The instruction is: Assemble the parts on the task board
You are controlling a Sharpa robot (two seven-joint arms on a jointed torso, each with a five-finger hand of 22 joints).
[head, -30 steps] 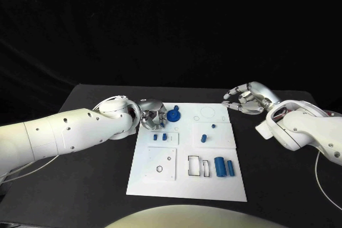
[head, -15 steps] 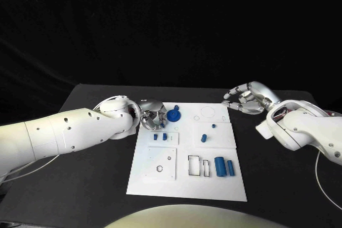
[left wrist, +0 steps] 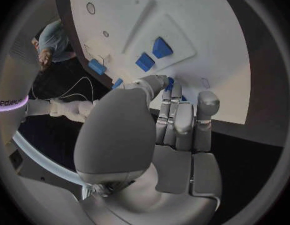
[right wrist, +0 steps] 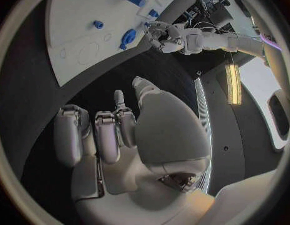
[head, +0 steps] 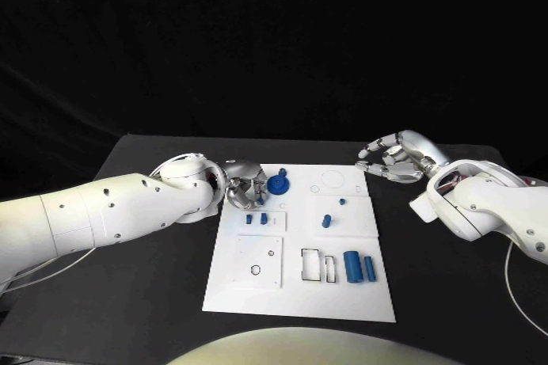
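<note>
Nothing visibly shifted since the earlier frames: both arms, both hands and every blue piece in the same places.

Left robot hand [head: 242, 188] at the far left corner of the white rectangular task board [head: 299, 302], fingers curled in toward the large blue round-headed part [head: 278, 182] lying just right of it. Seen from the left wrist, fingertips [left wrist: 162, 83] above the board with a sliver of that blue part [left wrist: 170, 82] showing between thumb and finger; looks like a pinch, though most of the contact hidden behind the hand.

Right robot hand [head: 394, 159] off the board's far right corner, above the black surface [head: 137, 302], fingers bent inward and loosely bunched, holding nothing. Same from the right wrist: curled fingers [right wrist: 105, 132] with bare dark surface beyond, nothing between them.

On the board: two small blue blocks [head: 256, 218] side by side near the left hand; a tiny blue peg [head: 341, 200] and a short blue oblong piece [head: 327, 220] on the raised right-hand panel; two blue cylinders [head: 359, 268] lying side by side toward the near right, beside an open rectangular slot [head: 312, 264]. Near-left square panel [head: 257, 262] bearing small holes.
</note>
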